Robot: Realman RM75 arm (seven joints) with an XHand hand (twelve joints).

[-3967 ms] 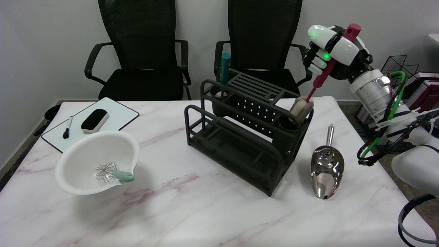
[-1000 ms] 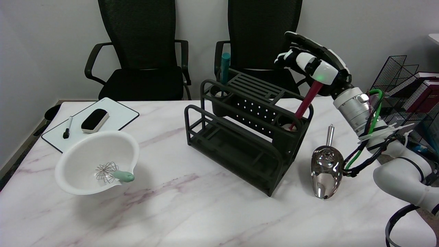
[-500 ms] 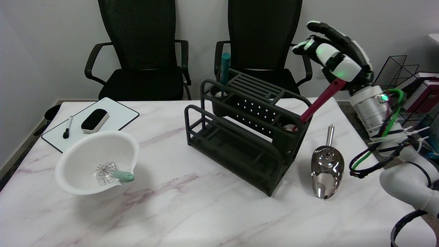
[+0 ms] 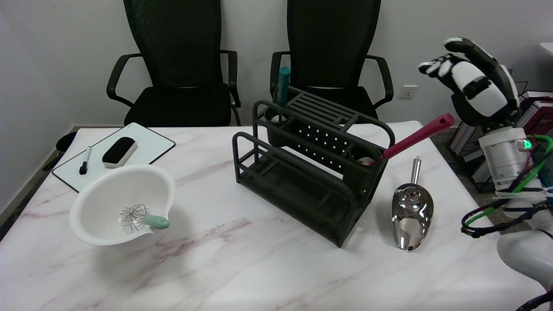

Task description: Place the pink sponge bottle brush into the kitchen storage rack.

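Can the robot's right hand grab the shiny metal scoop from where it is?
Probably yes. The right hand is open and holds nothing, and the metal scoop lies in the open beside the storage rack, nothing over it.

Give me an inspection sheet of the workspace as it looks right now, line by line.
Surface: marble-pattern table.
Job's things: pink bottle brush, head in the storage rack right cup, handle leaning far right.
Clutter: white bowl holding whisk; metal scoop; whiteboard with eraser and marker; teal tool in the rack's left cup.
Hands: right hand raised, empty, fingers apart.
Cables: green and black cables along the forearm.
Surroundings: two black chairs; wire rack at right.
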